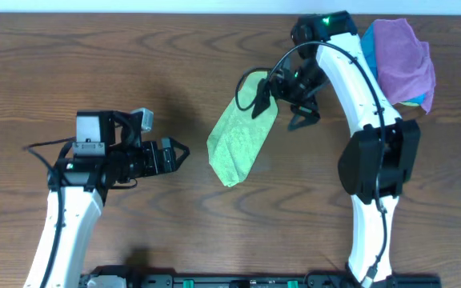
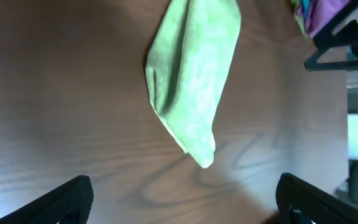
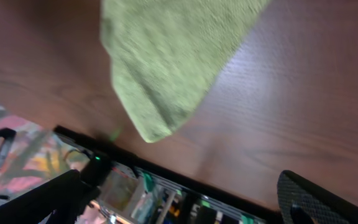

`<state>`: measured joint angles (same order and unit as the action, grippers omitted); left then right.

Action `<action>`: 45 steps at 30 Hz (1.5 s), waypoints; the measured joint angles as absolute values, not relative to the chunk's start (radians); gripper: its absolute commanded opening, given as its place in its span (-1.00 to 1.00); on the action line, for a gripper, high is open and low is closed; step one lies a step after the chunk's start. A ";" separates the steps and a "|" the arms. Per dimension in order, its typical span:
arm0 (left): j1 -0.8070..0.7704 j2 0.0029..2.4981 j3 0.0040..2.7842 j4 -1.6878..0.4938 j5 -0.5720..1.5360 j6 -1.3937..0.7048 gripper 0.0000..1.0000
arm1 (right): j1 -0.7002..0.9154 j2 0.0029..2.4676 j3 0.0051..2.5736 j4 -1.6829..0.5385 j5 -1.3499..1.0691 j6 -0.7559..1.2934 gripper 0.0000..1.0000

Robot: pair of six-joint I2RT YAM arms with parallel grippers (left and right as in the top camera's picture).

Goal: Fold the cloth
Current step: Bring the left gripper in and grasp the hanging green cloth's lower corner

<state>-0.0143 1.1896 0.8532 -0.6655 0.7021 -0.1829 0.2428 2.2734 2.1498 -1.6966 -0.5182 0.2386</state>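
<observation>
The lime-green cloth (image 1: 242,132) lies on the wooden table as a long narrow folded strip, slanting from upper right to lower left. It also shows in the left wrist view (image 2: 191,81) and in the right wrist view (image 3: 173,68). My right gripper (image 1: 282,110) is open and empty, well above the cloth's upper right end; in its own view (image 3: 185,199) the fingers are spread wide with nothing between them. My left gripper (image 1: 178,152) is open and empty, a short way left of the cloth, with wide-spread fingers in its own view (image 2: 185,199).
A purple cloth (image 1: 402,56) lies bunched on a blue cloth (image 1: 369,40) at the table's back right, behind the right arm. The right arm's black fingers show in the left wrist view (image 2: 340,43). The table's front rail (image 3: 166,193) shows in the right wrist view.
</observation>
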 measured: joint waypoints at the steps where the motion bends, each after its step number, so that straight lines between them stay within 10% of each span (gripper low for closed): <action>1: -0.016 1.197 0.853 -0.681 0.704 -0.183 0.91 | 0.239 2.256 2.124 -1.697 -0.507 0.232 0.99; 27: -0.249 1.282 0.889 -0.701 0.586 -0.352 0.91 | 0.049 1.762 1.140 -1.150 -0.649 0.095 0.90; 45: -0.367 1.381 0.889 -0.575 0.508 -0.439 0.90 | 0.214 1.762 1.057 -0.640 -0.736 0.341 0.82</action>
<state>-0.3668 1.3808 0.8890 -0.5751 0.5076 -0.4385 0.2142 1.7622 1.0573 -0.6399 -0.7361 0.3412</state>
